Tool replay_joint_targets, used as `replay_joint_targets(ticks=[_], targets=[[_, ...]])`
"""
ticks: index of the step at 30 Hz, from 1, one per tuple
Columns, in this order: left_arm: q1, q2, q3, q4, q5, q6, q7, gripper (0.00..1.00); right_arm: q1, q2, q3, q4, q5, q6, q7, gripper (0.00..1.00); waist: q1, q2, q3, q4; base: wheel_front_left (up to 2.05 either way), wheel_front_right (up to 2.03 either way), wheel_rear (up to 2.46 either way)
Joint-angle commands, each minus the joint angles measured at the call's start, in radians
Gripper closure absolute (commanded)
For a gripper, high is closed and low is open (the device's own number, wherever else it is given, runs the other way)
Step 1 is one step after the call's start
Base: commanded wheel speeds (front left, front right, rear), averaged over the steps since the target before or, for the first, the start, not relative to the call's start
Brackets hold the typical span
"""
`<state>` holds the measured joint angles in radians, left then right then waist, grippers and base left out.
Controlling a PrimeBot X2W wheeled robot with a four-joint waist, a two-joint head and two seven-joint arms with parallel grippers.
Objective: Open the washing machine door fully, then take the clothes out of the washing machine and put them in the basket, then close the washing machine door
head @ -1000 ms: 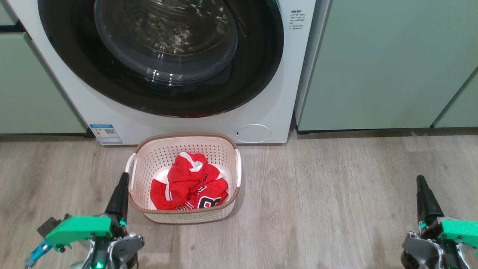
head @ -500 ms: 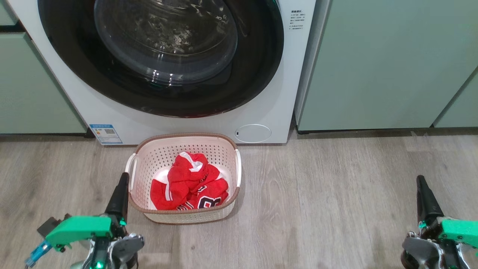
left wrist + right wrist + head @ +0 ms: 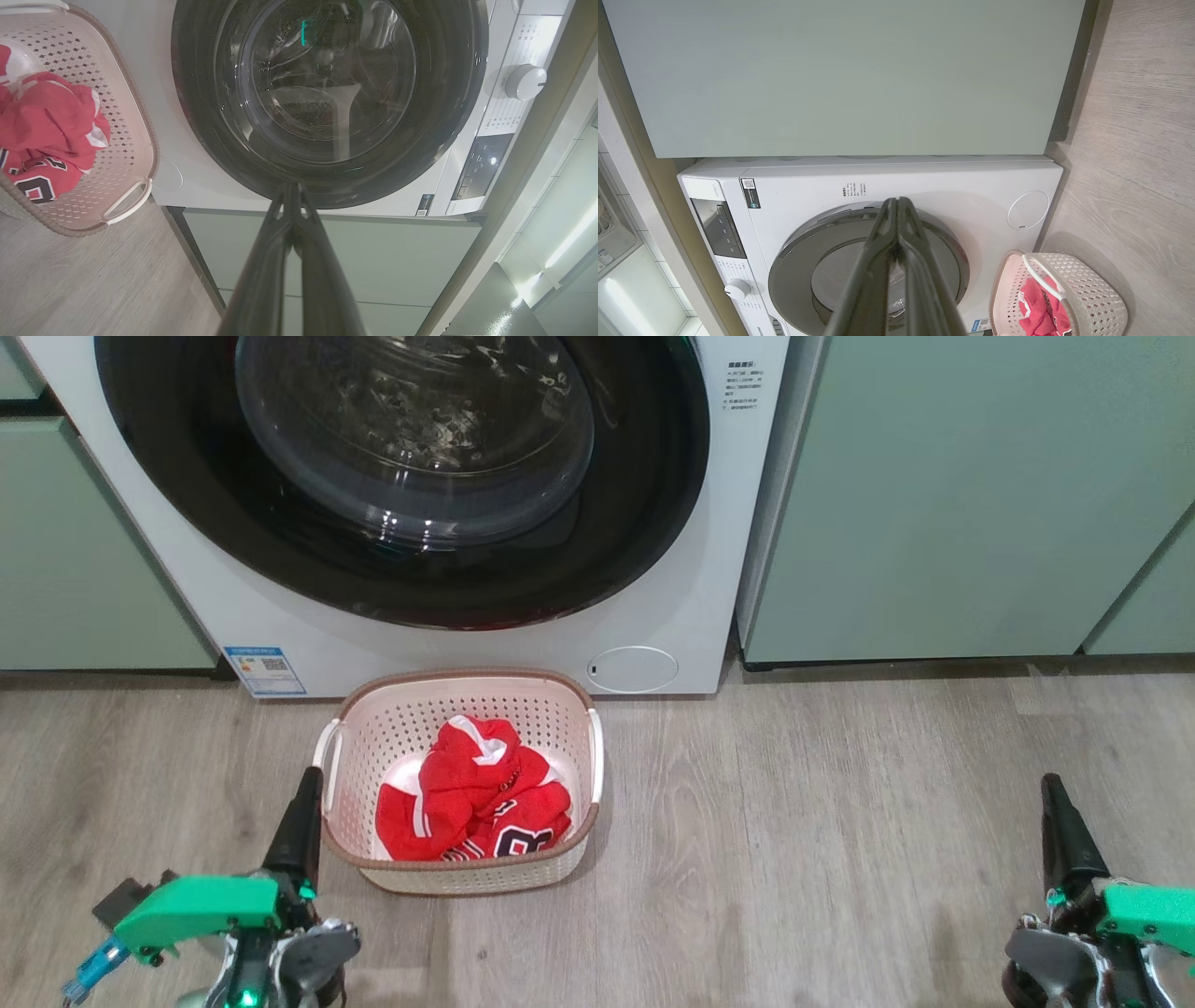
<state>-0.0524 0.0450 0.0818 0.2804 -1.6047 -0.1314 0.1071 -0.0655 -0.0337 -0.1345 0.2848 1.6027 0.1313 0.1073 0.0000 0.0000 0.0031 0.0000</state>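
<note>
We're right in front of the washing machine (image 3: 695, 607), and the washing machine door (image 3: 411, 448) sits flat against its front, shut, with the glossy black rim and glass bowl facing the room. At the foot of the washer, just below that door, the basket (image 3: 401, 728) stands on the wooden floor (image 3: 794, 821). The clothes (image 3: 476, 793) are inside it, a crumpled red jersey with a number showing. The small round service flap (image 3: 633, 669) marks the washer's lower right corner. The left gripper (image 3: 309, 779) hovers at about door height, farther out from the washer than the basket, fingers pinched together on nothing. The right gripper (image 3: 1052, 784) is out past the washer's right edge, also pinched closed and empty. Pale green cabinets (image 3: 934, 495) flank the washer.
</note>
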Motion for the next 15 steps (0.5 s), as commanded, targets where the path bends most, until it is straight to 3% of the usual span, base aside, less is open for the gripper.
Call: replay_joint_targets(ticks=[1,15], targets=[[-0.056,0.005,0.032,-0.035,-0.004,0.001,0.006,1.00,-0.042,-0.017,0.021,-0.040,0.006,-0.001,0.006,1.00,0.0000,0.0000,0.000,0.000,0.00,0.00,0.00],[-0.056,0.005,0.032,-0.035,-0.004,0.001,0.006,1.00,-0.042,-0.017,0.021,-0.040,0.006,-0.001,0.006,1.00,0.0000,0.0000,0.000,0.000,0.00,0.00,0.00]])
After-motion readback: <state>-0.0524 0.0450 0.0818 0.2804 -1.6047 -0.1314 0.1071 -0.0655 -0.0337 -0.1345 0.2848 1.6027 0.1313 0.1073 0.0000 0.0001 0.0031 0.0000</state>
